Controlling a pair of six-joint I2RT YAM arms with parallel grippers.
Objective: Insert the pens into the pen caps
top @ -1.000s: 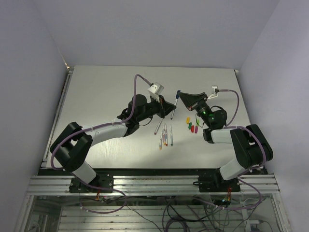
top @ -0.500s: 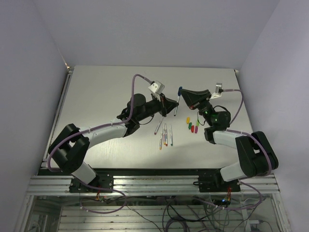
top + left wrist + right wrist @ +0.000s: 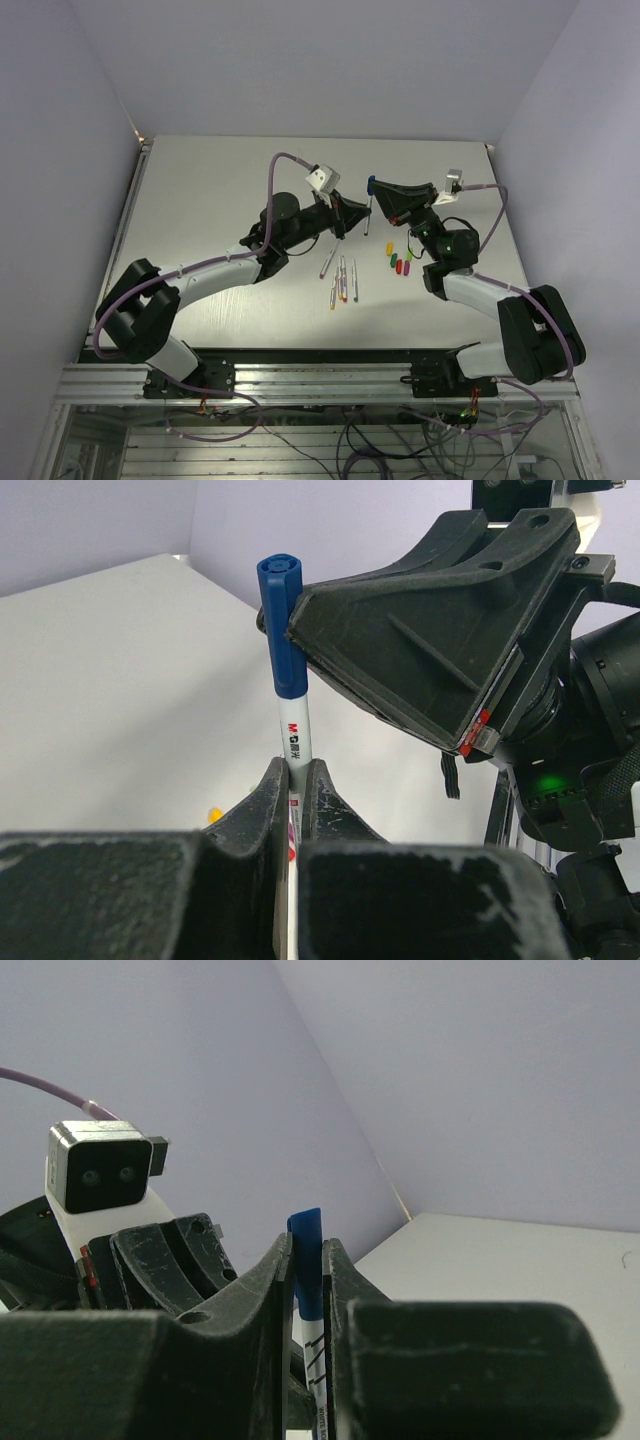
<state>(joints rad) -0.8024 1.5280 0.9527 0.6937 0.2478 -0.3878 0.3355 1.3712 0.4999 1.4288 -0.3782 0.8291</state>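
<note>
We are pinching marker pen (image 3: pixel 297 730) upright, left gripper (image 3: pixel 293 780) jaws squeezing barrel; right gripper (image 3: pixel 308 1260) jaws clamping blue cap (image 3: pixel 282 630) over its tip (axes lined up for push), aloft over counter (image 3: pixel 200 200) middle, nearer far edge.

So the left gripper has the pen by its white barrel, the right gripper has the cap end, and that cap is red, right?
No, the cap is blue, not red; the left wrist view shows it. The rest holds: the left gripper grips the pen by its white barrel and the right gripper grips the cap end.
</note>
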